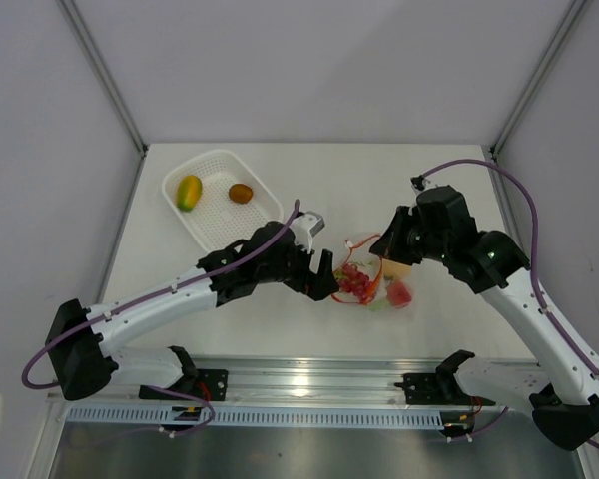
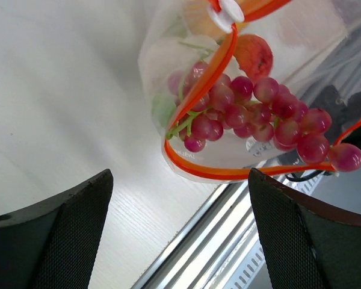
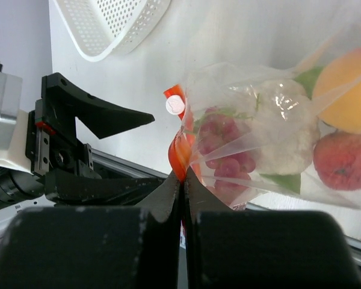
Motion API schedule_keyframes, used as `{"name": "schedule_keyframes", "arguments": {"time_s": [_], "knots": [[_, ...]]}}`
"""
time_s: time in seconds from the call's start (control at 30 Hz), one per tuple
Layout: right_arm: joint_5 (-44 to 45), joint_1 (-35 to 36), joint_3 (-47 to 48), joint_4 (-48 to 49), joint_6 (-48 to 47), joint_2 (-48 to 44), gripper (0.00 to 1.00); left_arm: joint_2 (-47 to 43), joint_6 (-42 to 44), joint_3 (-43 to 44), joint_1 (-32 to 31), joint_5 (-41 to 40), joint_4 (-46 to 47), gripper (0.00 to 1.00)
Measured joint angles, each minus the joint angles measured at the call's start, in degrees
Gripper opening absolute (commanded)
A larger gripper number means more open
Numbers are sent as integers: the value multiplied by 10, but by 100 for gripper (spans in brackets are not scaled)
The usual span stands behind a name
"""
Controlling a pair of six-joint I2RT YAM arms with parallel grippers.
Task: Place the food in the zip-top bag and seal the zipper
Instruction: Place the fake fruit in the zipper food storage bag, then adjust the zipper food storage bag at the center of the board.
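Note:
The clear zip-top bag (image 1: 387,291) lies between the two arms, its mouth open towards the left. Its red-orange zipper (image 2: 200,89) curls in a loop with a white slider (image 2: 226,11). The red grape cluster (image 2: 260,114) lies in the mouth, partly hanging out. Inside the bag are the white-and-green piece (image 3: 283,132), the orange (image 3: 349,90) and the peach-coloured piece (image 3: 344,160). My right gripper (image 3: 184,176) is shut on the zipper strip (image 3: 179,150). My left gripper (image 2: 180,232) is open and empty, just in front of the mouth. The mango (image 1: 189,191) and the brown piece (image 1: 241,193) lie in the basket.
The white mesh basket (image 1: 212,225) stands at the back left of the table, behind my left arm. The table's front edge and the metal rail (image 1: 309,384) run just below the bag.

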Motion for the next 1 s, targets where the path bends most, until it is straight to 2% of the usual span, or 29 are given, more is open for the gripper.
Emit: {"name": "schedule_keyframes", "arguments": {"time_s": [0.2,0.57,0.63,0.67,0.77,0.8,1.0], "knots": [[-18,0,-19,2,0,-3,0,0,-5,0,1,-22,5,85],[-52,0,-30,10,0,-16,0,59,-4,62,4,-27,6,82],[-58,0,-33,11,0,-18,0,73,-4,78,6,-28,6,76],[-60,0,-34,12,0,-18,0,79,-5,86,8,-28,4,67],[-62,0,-37,12,0,-20,0,102,-7,114,12,-27,-7,51],[-62,0,-37,12,0,-21,0,108,-6,120,13,-26,-8,48],[-62,0,-40,15,0,-26,0,132,-5,134,14,-11,-16,45]]}}
